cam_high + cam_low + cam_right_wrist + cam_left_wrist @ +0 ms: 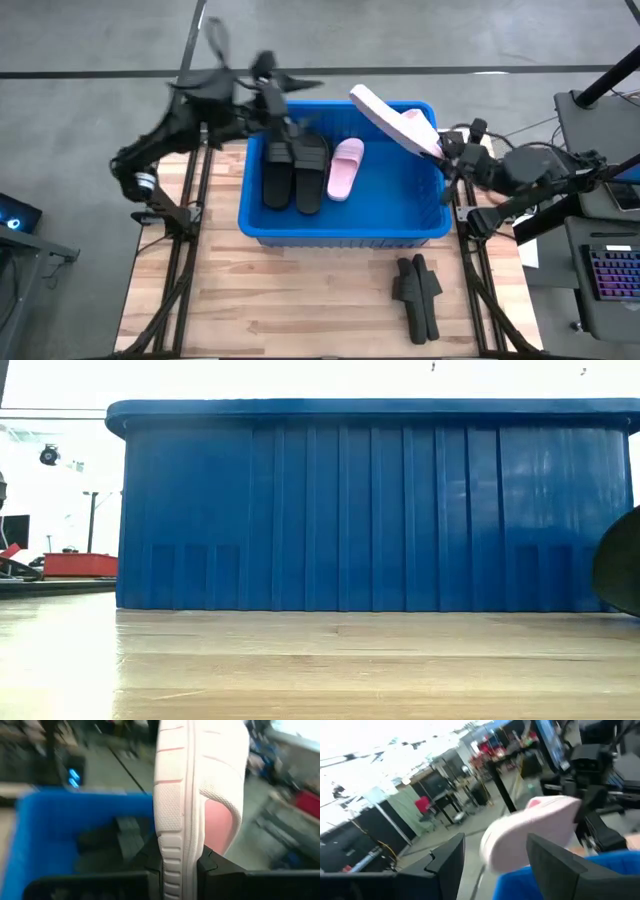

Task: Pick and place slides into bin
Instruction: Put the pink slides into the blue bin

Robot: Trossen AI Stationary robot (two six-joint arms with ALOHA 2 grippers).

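Filling the low view, the blue bin [370, 505] is sitting on a pale wooden table [300, 300] over grey floor. From left: the left gripper [275, 95] is hanging with jaws apart and empty over two black slides [295, 172] and a pink one [345, 168] inside. The right gripper [445, 150] is clamping another pink slide [195, 785] over the far right corner (workshop clutter beyond). A black pair [418, 295] is lying outside.
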